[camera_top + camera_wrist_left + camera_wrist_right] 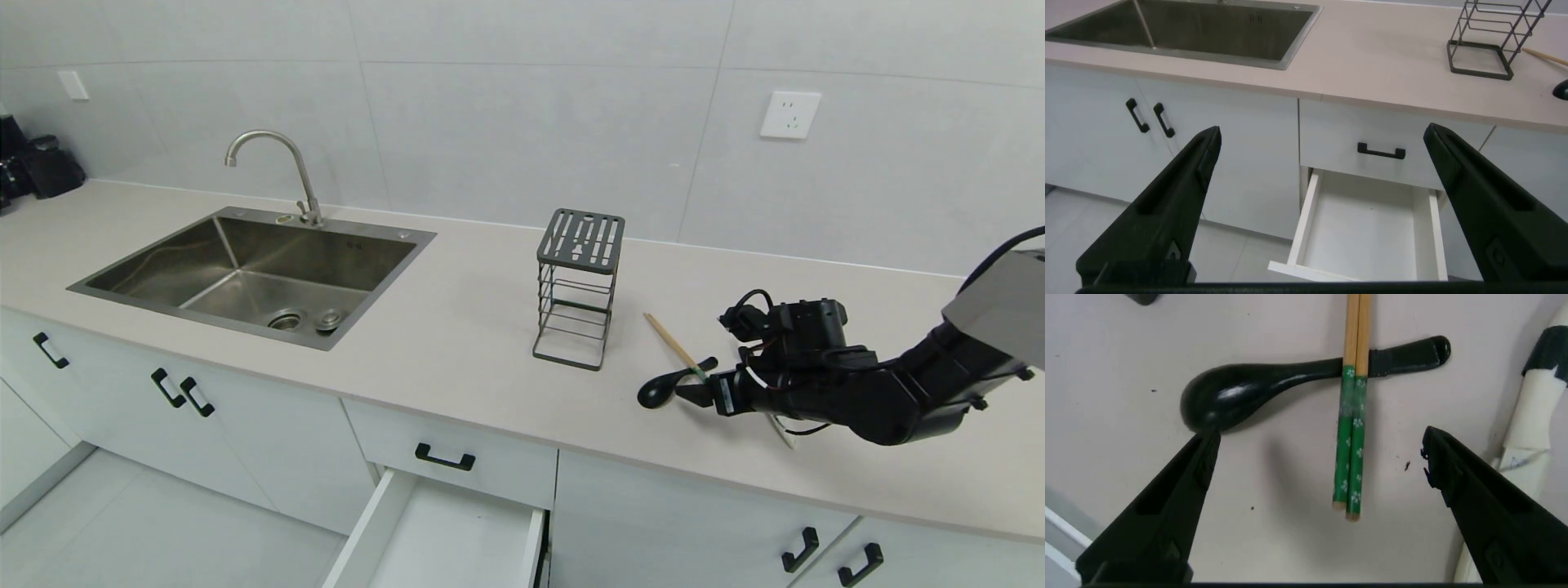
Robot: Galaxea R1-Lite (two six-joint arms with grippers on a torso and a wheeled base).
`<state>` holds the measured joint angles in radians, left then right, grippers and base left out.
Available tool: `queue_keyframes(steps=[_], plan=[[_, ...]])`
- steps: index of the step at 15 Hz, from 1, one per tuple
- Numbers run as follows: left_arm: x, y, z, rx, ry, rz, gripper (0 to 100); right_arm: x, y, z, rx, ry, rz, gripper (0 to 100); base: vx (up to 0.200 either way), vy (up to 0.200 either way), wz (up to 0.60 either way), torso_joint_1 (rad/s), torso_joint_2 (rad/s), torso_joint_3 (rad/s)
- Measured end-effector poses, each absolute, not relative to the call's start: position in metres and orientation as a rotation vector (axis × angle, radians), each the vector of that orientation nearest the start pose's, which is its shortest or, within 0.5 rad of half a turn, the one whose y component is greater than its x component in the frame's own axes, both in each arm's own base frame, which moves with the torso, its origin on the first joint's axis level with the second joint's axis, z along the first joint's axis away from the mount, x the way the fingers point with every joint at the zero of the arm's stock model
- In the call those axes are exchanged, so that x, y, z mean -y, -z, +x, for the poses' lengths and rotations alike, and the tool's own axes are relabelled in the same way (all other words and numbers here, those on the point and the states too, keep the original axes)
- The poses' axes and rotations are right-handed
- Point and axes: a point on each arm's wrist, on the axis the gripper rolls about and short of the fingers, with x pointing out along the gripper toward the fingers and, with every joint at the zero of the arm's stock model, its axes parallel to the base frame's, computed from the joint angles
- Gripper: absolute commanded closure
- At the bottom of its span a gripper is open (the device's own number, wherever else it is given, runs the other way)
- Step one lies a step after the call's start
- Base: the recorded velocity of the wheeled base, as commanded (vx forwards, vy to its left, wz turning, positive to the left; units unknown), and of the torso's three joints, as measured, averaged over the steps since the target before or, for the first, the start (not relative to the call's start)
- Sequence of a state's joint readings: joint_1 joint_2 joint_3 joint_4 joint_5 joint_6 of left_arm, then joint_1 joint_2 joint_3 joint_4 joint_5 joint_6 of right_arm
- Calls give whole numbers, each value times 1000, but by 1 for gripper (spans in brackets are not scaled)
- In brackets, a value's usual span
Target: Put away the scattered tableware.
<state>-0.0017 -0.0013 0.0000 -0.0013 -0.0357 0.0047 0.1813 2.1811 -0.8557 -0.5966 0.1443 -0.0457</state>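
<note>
Chopsticks (pixel 1353 416) cross the black spoon (pixel 1257 384) beside the rack (pixel 576 290). The right gripper (pixel 1319 445) hovers above with fingers (pixel 1159 514) released, and the left gripper (pixel 1320 139) is released too. Pickup looks pending: descend, centre, pinch.

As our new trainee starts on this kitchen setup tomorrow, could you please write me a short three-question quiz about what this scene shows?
1. True or false: the chopsticks lie across the handle of the black spoon.
2. The drawer under the counter is: A) shut; B) pulled open, with nothing visible inside; C) open and full of plates.
3. Fill in: the open claw hovering over the spoon belongs to the robot's ____ arm.
Key: 1 true; 2 B; 3 right.
</note>
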Motion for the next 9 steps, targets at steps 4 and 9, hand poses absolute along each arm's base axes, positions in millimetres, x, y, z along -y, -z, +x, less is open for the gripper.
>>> queue_keyframes(steps=[4, 9], plan=[[1, -76, -23, 3, 38, 4, 0, -72, -14, 368, -735, -333, -58, 0, 0, 0, 0, 0, 0, 0], [1, -76, -23, 3, 38, 4, 0, -76, -7, 375, -736, -340, -60, 0, 0, 0, 0, 0, 0, 0]])
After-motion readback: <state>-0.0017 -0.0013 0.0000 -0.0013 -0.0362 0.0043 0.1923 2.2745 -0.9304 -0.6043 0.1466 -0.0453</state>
